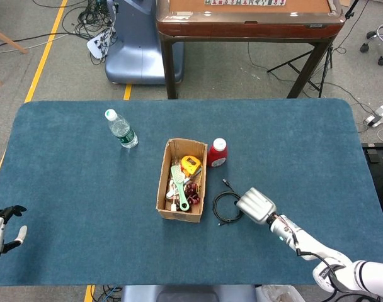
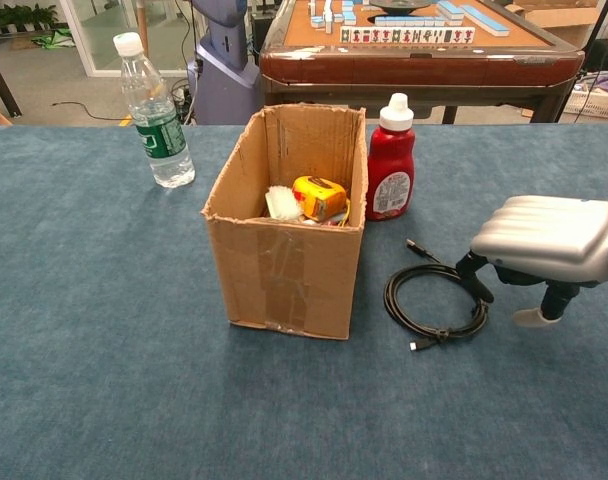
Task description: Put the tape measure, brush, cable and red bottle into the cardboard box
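Two items left outside the box (image 2: 284,250): cable (image 2: 436,302) coiled on the surface just right of it, red bottle (image 2: 391,160) upright beside its far right corner. Tape measure (image 2: 318,197) and brush (image 1: 179,182) already inside. Right hand (image 2: 544,243) low over the coil's right side, fingers (image 2: 475,278) curled down, touching or just above the loop; nothing grasped yet. Left hand (image 1: 4,230) idle at the near left corner, fingers spread. Risk: cable is thin and flat, so fingers may scrape the cloth, catch one strand, and the coil unravels or snags the box rim.

Head view high overhead, chest view low and near; shared cardboard box (image 1: 182,181).
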Controlling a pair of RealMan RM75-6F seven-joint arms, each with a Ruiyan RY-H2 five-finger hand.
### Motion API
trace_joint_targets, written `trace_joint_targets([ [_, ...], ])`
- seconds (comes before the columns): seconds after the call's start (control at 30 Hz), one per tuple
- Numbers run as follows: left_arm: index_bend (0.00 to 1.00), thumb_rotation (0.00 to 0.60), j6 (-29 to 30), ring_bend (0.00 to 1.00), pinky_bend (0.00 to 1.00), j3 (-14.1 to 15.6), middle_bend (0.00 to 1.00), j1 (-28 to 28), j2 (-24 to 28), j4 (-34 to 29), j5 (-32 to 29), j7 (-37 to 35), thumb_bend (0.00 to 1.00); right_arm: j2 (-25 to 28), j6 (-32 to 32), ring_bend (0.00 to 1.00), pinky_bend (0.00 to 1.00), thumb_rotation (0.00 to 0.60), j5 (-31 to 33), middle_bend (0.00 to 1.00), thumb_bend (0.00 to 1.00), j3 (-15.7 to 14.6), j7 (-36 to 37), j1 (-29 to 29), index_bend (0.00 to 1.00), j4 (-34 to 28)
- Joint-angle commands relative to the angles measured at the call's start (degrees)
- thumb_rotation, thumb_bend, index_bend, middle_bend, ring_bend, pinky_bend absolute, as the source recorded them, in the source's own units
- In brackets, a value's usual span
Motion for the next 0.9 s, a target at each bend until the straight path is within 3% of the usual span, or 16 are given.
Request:
trace_joint_targets([
  [0.03, 0.34, 0.600, 0.0, 0.35, 0.55, 0.0, 0.41, 0.0, 0.0, 0.0, 0.0, 0.0, 0.35, -0.4, -0.3, 1.00, 1.00, 0.600, 0.3, 1.00, 0.22, 0.2, -0.1, 0.2, 0.52, 0.4],
  [0.9, 0.34, 0.600, 0.2, 0.35, 0.55, -0.1, 0.41, 0.1, 0.2, -0.1, 0.0, -0.3, 0.35, -2.1, -5.4, 1.00, 1.00, 0.600, 5.9, 1.00, 0.24, 1.3, -2.8, 2.9, 0.52, 2.2],
])
